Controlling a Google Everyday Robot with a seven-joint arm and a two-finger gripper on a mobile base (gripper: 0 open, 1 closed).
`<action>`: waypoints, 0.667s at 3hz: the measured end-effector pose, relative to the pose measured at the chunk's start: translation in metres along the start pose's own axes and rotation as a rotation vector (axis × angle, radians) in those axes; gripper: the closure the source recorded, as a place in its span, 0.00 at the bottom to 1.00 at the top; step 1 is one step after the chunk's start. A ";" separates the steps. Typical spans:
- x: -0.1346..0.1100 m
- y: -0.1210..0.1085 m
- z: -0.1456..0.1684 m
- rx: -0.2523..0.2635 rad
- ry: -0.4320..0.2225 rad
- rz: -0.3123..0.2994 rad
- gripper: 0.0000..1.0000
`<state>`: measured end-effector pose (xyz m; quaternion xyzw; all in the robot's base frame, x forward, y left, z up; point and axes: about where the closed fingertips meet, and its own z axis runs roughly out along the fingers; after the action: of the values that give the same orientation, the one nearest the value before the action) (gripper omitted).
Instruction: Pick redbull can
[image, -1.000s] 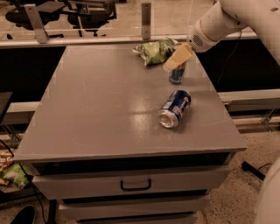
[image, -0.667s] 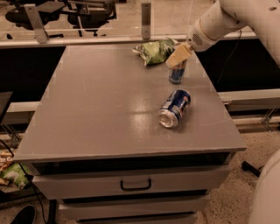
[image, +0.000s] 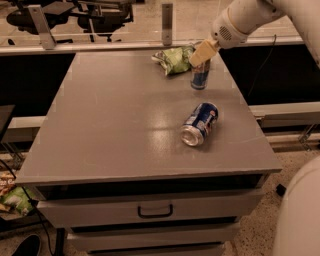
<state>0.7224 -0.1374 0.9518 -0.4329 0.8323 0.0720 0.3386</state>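
The redbull can (image: 200, 76) is held up straight just above the grey table (image: 110, 125). From the middle of the table it is at about 1 o'clock, near the far right edge. It is blue and silver with a bit of red on its side.

The gripper (image: 202, 53) is right at the top of the can, at 12 o'clock from it. It is tan, and it hangs from a big white arm (image: 245, 17) that comes in from the top right, at about 2 o'clock. The gripper hides the top of the can. The two look like they touch. The gripper is squeezing the can.

A green crinkly bag (image: 174, 59) lies just beside the can, at about 10 o'clock from it. A fatter dark blue soda can (image: 199, 124) lies on its side, at 6 o'clock from the redbull can and well apart from it. Its silver end points to the near edge of the table.

Under the table top is a drawer (image: 150, 212) with a dark handle.
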 end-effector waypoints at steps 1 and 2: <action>-0.030 0.015 -0.026 -0.041 -0.025 -0.059 1.00; -0.061 0.035 -0.053 -0.098 -0.052 -0.127 1.00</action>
<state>0.6927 -0.0966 1.0245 -0.4989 0.7896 0.1024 0.3422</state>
